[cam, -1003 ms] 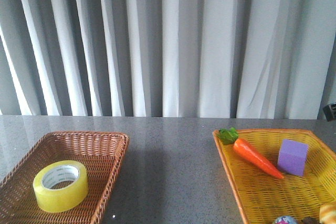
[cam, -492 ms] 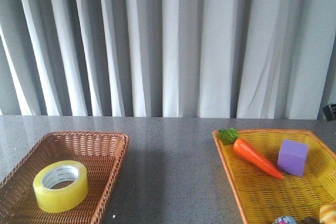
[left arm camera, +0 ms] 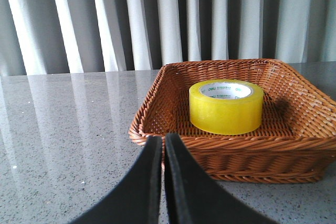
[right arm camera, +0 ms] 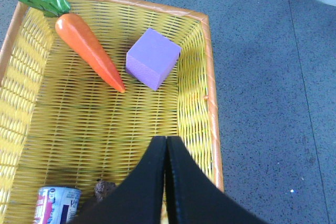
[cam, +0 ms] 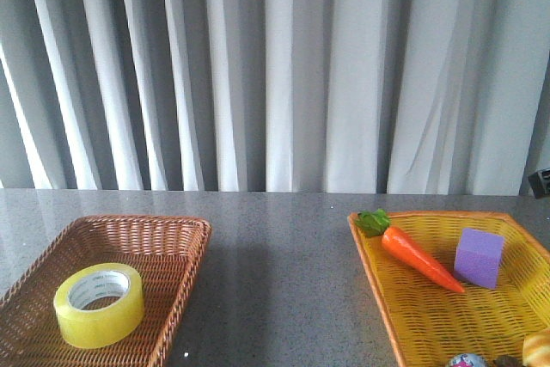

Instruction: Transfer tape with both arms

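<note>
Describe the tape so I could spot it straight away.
Find the brown wicker basket on the left of the grey table. The tape lies flat inside it, alone: a wide translucent yellow roll with a white printed core. The other, yellow basket holds a carrot and a purple block.

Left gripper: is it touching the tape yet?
Apart. The left wrist view shows the left gripper shut outside the brown wicker basket, whose rim separates it from the tape.
</note>
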